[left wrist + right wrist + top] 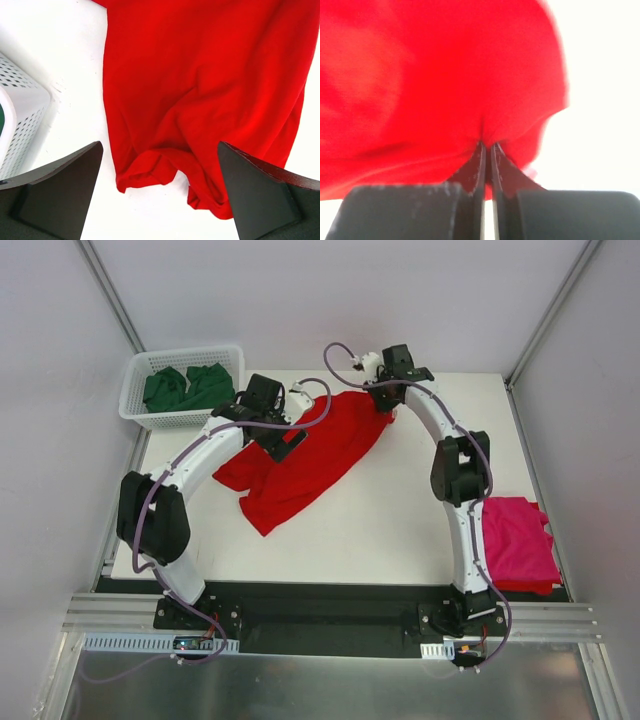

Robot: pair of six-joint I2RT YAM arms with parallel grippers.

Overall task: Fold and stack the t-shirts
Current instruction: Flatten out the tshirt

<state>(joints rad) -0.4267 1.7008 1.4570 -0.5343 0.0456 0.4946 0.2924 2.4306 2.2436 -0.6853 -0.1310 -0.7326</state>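
Shirt, bright red (310,455), lies rumpled and half spread across the middle of the white table (400,530), slanting from upper right to lower left in the top view, its lower end bunched into folds. Its upper right corner is pinched by the right gripper (487,146): in the right wrist view the two dark fingers (470,172) stand pressed together with a pucker of red cloth caught at their tips and the fabric bulging above them. The right arm rises from its base at the bottom right, bends at a dark elbow at mid-right, and its white forearm leans up and to the left to reach that corner near the far edge of the table. The left gripper (159,150) hangs above the shirt's left part with jaws wide apart and nothing between them; the left wrist view shows one dark finger (60,195) at each lower corner, a hem and sleeve of the red shirt below. The left arm arches from the bottom left, elbow low at the left edge, forearm sweeping up and to the right. A magenta-pink shirt (515,540) lies folded at the right edge of the table, beside the right arm. Dark green shirts (185,388) sit heaped in a white lattice basket (135,410) at the upper left corner.
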